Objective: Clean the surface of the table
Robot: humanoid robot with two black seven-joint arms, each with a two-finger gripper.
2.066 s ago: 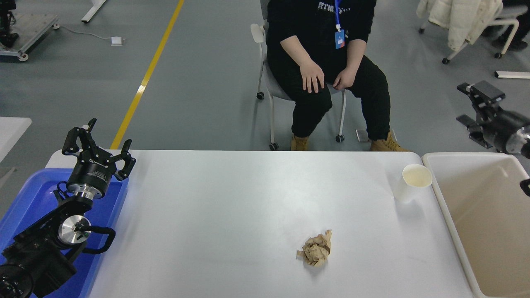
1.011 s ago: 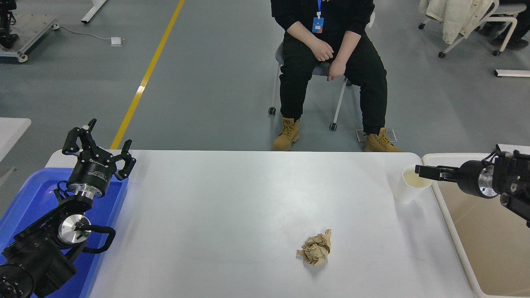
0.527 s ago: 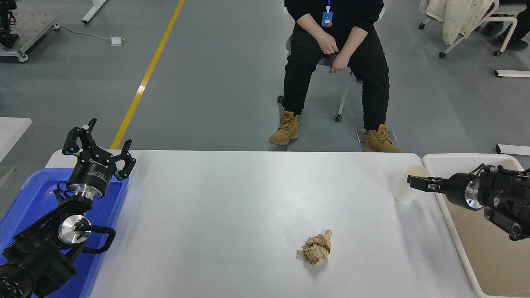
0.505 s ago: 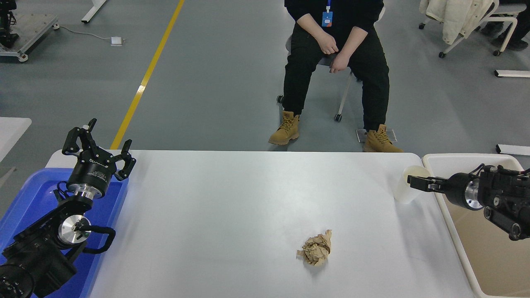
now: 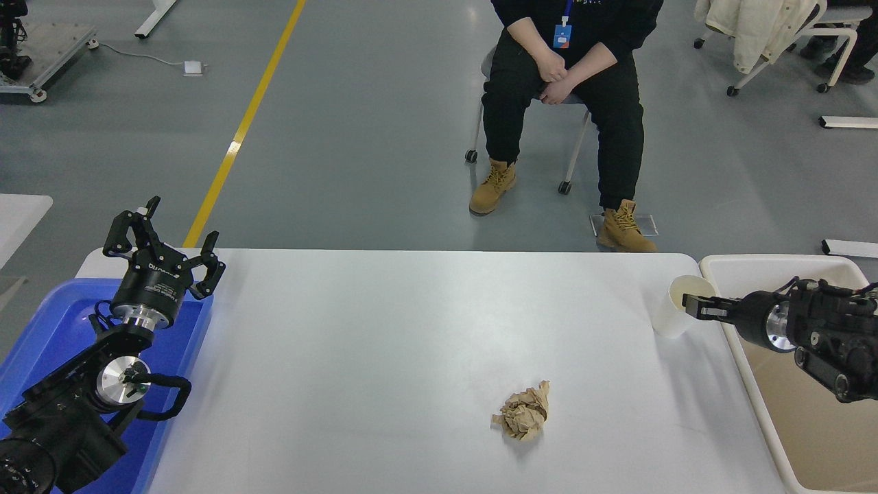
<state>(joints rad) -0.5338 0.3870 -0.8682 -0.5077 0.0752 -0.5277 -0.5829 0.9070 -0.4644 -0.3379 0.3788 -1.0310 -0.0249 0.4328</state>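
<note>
The white table surface [image 5: 384, 343] fills the lower picture. A crumpled brown paper ball [image 5: 523, 414] lies on it right of the middle, toward the near edge. A white paper cup [image 5: 669, 321] stands upright near the far right corner. My right gripper [image 5: 694, 306] comes in from the right edge over the beige bin, points left and sits at the cup's rim; it shows edge-on, so its state and any contact with the cup are unclear. My left gripper [image 5: 162, 237] is open and empty, parked over the blue tray at the lower left.
A blue plastic tray [image 5: 48, 329] sits at the table's left end under the left arm. A beige rimmed bin [image 5: 754, 263] stands just right of the table. A person [image 5: 562, 82] sits on a wheeled chair beyond the far edge, hands together.
My right arm swung down from high at the right edge to the cup's rim, then shifted slightly right in the last half second. The person rolled back from the table. The left arm stayed still.
</note>
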